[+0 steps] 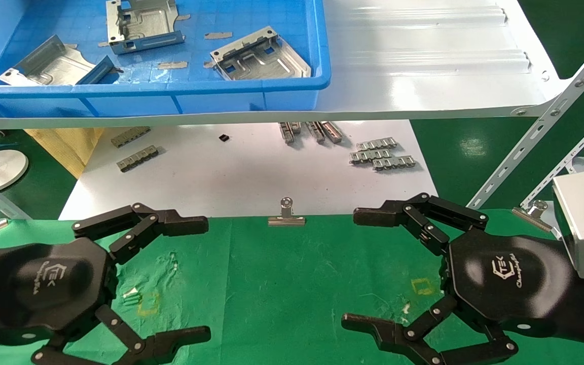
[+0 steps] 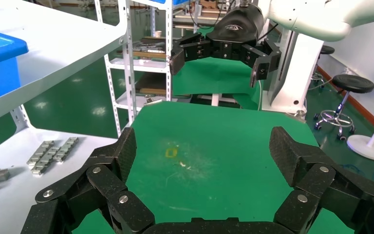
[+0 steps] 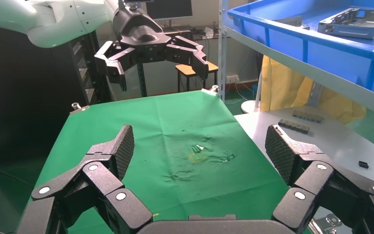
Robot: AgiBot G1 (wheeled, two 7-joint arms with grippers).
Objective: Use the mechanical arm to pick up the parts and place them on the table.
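Three silvery stamped parts lie in a blue bin [image 1: 170, 88] on the white shelf: one at the left [image 1: 48, 63], one at the back [image 1: 142, 28], one at the right [image 1: 259, 56]. One part also shows in the right wrist view [image 3: 355, 22]. My left gripper [image 1: 206, 279] is open and empty, hovering over the left of the green-cloth table [image 1: 282, 284]. My right gripper [image 1: 350, 268] is open and empty over the right of the table. Each faces the other. The left wrist view shows my left gripper [image 2: 204, 151] with only green cloth between its pads; the right wrist view shows the same for my right gripper [image 3: 199, 146].
A flat white board [image 1: 246, 172] lies behind the table under the shelf [image 1: 424, 61], with ridged metal strips at the right [image 1: 380, 154] and left [image 1: 137, 157]. A silver binder clip [image 1: 286, 215] holds the cloth's far edge. Yellow squares [image 1: 147, 304] [image 1: 422, 286] mark the cloth.
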